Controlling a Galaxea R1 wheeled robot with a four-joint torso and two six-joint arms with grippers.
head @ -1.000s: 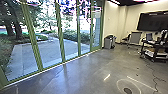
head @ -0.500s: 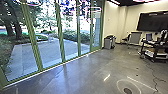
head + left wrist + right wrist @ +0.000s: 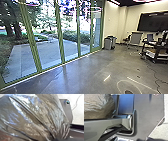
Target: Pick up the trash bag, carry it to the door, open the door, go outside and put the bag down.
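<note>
The trash bag (image 3: 37,117), thin, shiny and see-through grey-brown, shows large and full in the left wrist view. Its folds draw together into a tight neck at the dark left gripper (image 3: 61,138), which is shut on it. Part of the bag (image 3: 97,105) also appears in the right wrist view, beyond the robot's own jointed bar. How the right gripper stands cannot be told. In the head view, tall glass panels in green frames (image 3: 60,37) run along the left, with a narrower framed panel at their far end.
Outside the glass lies a paved yard (image 3: 47,53) with trees and shrubs. A grey bin (image 3: 109,43) stands near the far end of the panels. At the right are a black cart (image 3: 156,53) and a cable (image 3: 157,81) on the floor. A dark screen (image 3: 152,22) hangs behind.
The head view has shifted slightly, with the bin and cart a little larger and farther right; the robot has moved a little.
</note>
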